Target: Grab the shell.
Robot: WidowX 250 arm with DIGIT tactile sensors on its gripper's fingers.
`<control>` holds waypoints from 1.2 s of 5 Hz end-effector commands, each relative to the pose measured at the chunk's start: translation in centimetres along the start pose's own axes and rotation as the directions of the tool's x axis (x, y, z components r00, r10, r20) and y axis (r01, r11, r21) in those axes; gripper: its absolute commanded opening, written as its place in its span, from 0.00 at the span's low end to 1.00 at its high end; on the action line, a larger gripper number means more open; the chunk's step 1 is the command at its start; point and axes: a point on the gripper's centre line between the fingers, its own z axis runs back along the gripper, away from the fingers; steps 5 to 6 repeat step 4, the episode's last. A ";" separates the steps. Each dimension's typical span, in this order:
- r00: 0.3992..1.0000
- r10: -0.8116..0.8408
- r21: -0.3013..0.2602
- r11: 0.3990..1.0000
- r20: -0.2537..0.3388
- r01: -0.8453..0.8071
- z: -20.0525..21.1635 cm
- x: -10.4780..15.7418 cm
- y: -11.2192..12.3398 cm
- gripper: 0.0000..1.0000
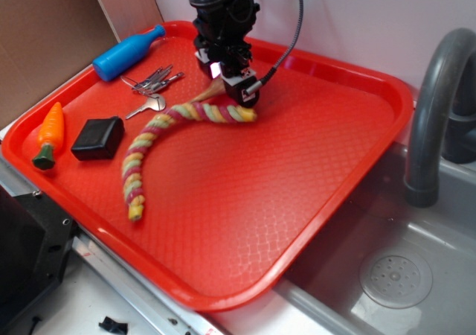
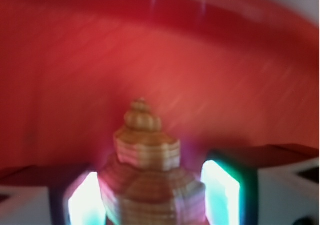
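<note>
**Approach done, shell framed by the claw, grip unclear**

Red textured plastic tray (image 1: 297, 201): the work surface, claw sits over its far middle. Most of the tray lies toward the camera from the claw, bare.

Black robot claw (image 1: 227, 78): down low at tray level. Wrist view shows both lit pads (image 2: 220, 192), one either side of the shell, at its flanks. Blur is heavy, but the pads touch it. Claw state: cannot tell, either bracketing or lightly gripping.

Long twisted rope, pink/yellow/green (image 1: 160, 145): one end lies just in front of the claw, the rest curves away to the claw's camera-left and toward the camera. Near enough to snag.

Blue plastic bottle (image 1: 128, 53): well apart, camera-left of the claw.

Black rectangular box (image 1: 98, 138) and orange toy carrot with green top (image 1: 47, 135): further camera-left, clear of the work.

Metal keys on a ring (image 1: 151, 85): near, camera-left of the claw.

Small tan-orange spiral conch shell (image 2: 147, 157): between the pads, spire pointing away from the wrist camera. In the exterior view only its tan tip pokes out at the claw's camera-left.

My read: reach and alignment done. Left: the grip, if not already made, then lift. No lift visible yet.
</note>
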 end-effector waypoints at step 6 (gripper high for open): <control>0.951 0.269 0.012 0.962 0.152 -0.274 18.3 -8.3 -3.8 0.00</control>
